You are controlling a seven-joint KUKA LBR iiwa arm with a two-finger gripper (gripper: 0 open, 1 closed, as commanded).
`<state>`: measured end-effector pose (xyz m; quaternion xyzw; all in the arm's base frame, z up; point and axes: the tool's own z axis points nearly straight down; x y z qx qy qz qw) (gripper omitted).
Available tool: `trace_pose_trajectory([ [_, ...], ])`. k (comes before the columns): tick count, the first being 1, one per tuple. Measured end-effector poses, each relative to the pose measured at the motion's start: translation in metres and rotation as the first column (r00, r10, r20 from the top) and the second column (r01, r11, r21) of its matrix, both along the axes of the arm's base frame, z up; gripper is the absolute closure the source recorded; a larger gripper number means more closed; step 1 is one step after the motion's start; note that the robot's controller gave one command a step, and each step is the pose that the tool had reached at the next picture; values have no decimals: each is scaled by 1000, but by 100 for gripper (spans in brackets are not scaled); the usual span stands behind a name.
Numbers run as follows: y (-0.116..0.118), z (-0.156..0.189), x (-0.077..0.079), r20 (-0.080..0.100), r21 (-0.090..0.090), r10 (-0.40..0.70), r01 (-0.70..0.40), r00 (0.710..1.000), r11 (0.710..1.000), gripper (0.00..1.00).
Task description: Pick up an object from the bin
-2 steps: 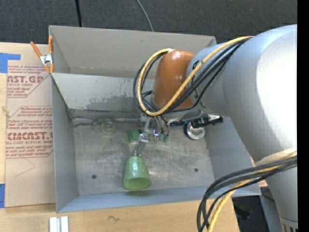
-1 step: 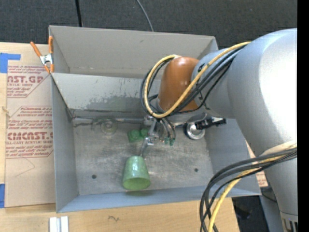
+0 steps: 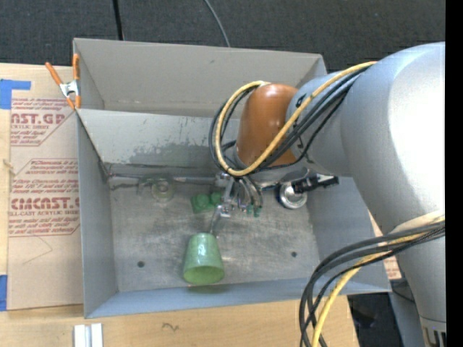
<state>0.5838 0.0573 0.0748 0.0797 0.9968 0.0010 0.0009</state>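
Pincer (image 3: 233, 205) is seen low in the middle of the bin (image 3: 137, 230), beneath the orange cover (image 3: 264, 125) of the wrist and close above the floor. Whether it is spread or pressed together cannot be told, since its tip is crowded by cables and its own metal parts. Nothing can be made out as pinched in it. The step in hand is judged to be the placing for a grasp, with no object secured and the lift not yet begun.

Two candidates are found near it. A small green piece (image 3: 201, 202) lies on the floor just beside the pincer, on its left in the view; contact cannot be confirmed. A green cup (image 3: 202, 259) lies tipped on its side nearer the front wall, its wider end turned toward that wall and its narrower end toward the pincer, whose tip reaches right to it. A silvery round thing (image 3: 293, 196) rests on the other side.

For the next move, a firm closure on the small green piece is called for or, if the cup is meant, a shift toward the front wall first. A straight lift is then required. The cup's tapered side is expected to slip unless it is taken squarely across its width.
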Motion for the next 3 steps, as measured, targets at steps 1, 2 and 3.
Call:
trace_pose_trajectory([
  [1,0,3,1,1,0,0,0,1000,1000,100],
  [2,0,14,2,1,-2,1,-1,1000,1000,100],
  [3,1,118,4,8,0,3,-3,1000,1000,100],
])
